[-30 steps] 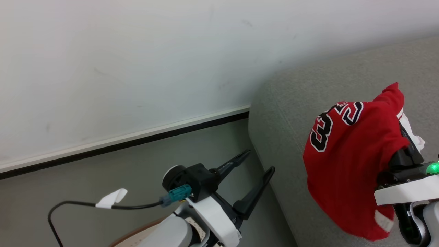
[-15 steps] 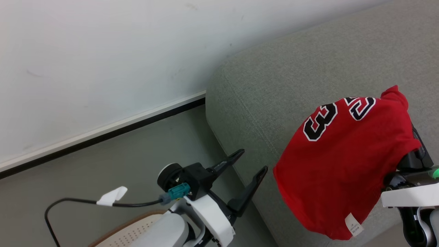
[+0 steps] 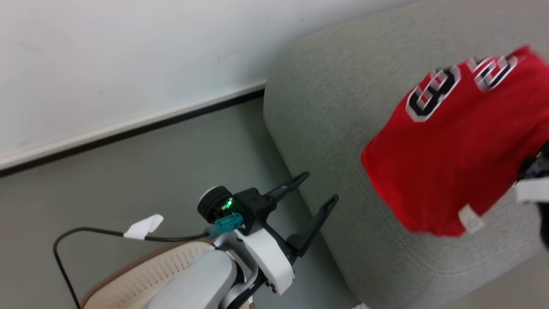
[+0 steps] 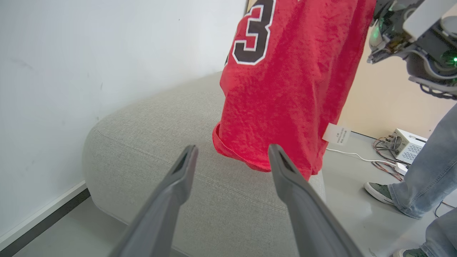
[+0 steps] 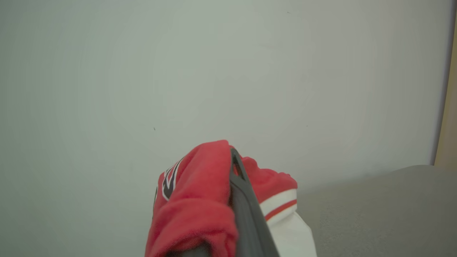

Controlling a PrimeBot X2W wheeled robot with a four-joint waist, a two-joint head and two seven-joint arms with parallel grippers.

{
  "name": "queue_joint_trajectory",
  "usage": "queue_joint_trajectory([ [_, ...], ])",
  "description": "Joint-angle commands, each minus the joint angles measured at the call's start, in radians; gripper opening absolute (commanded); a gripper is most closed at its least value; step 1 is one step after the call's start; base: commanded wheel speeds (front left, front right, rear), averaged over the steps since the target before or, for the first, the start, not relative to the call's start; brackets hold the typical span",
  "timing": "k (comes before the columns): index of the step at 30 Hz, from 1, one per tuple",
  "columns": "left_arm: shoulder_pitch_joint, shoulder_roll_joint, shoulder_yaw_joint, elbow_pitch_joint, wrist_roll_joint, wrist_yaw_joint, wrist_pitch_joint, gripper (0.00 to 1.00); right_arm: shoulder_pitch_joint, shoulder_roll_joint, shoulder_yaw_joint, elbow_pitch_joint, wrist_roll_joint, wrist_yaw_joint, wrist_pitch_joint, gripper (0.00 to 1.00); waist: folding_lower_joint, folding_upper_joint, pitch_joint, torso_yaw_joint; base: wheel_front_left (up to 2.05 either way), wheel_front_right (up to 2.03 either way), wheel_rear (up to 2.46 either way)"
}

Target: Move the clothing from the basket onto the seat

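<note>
Close under the left arm, basket (image 3: 141, 274): cream plastic, rows of small holes, brown rim; only a corner shows, largely covered by the pale forearm.
Cable (image 3: 85, 232): black, looping over the floor to a teal plug (image 3: 225, 224) on the left wrist, with a white tag (image 3: 143, 226) folded round it.
Left gripper (image 3: 317, 187): dark fingers spread wide with nothing between them, held just off the rounded corner of the sofa and aimed toward it. In its own wrist view (image 4: 232, 150) the gap between the fingers frames the jersey's lower hem.
Right gripper (image 5: 225, 159): clamped on the bunched top of the jersey. One dark finger shows; red cloth hides the other.
Jersey (image 3: 454, 159): bright red with black, white-edged numerals and a white label at the hem. It hangs from the right gripper over the sofa seat, clear of the basket. It is blurred in the head view. I cannot tell whether the hem touches the cushion. White-and-red trim shows beside the finger in the right wrist view (image 5: 192, 210).
Sofa seat (image 3: 334, 128): light-grey fabric, rounded edges, directly below the hanging jersey (image 4: 292, 89).
Floor (image 3: 150, 180): grey-green, between robot and wall.
Wall (image 3: 128, 56): white, with a pale-and-black skirting (image 3: 128, 131) along its foot.
Beyond the sofa: a person's jeans leg and green shoe (image 4: 380, 191), near a small white box (image 4: 407, 144) with wires.
</note>
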Motion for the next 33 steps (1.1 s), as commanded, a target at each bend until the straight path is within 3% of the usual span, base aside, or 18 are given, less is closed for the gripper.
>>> queue_joint_trajectory([
  [1, -0.02, 0.016, 0.0, -0.007, 0.014, 0.0, 0.006, 1.0, -0.04, -0.015, -0.009, 0.013, 0.017, -0.002, -0.007, 0.0, 0.0, 0.0, 0.053, 0.035, 0.0, 0.0, 0.0],
  [11, -0.128, 0.048, 0.004, -0.066, 0.051, 0.009, 0.073, 1.0, -0.327, -0.153, -0.043, 0.155, 0.168, -0.002, -0.005, 0.0, 0.0, 0.0, 0.278, 0.14, 0.0, 0.0, 0.0],
  [18, -0.191, 0.054, 0.007, -0.093, 0.079, 0.015, 0.095, 1.0, -0.487, -0.258, -0.067, 0.298, 0.21, -0.002, -0.005, 0.0, 0.0, 0.0, 0.397, 0.203, 0.0, 0.0, 0.0],
  [27, -0.221, 0.065, 0.015, -0.107, 0.092, 0.029, 0.081, 1.0, -0.565, -0.328, 0.038, 0.515, 0.247, -0.002, 0.004, 0.0, 0.0, 0.0, 0.461, 0.261, 0.0, 0.0, 0.0],
  [33, -0.222, 0.061, 0.012, -0.106, 0.087, 0.034, 0.074, 1.0, -0.574, -0.337, 0.142, 0.644, 0.28, -0.002, 0.094, 0.0, 0.0, 0.0, 0.467, 0.275, 0.0, 0.0, 0.0],
])
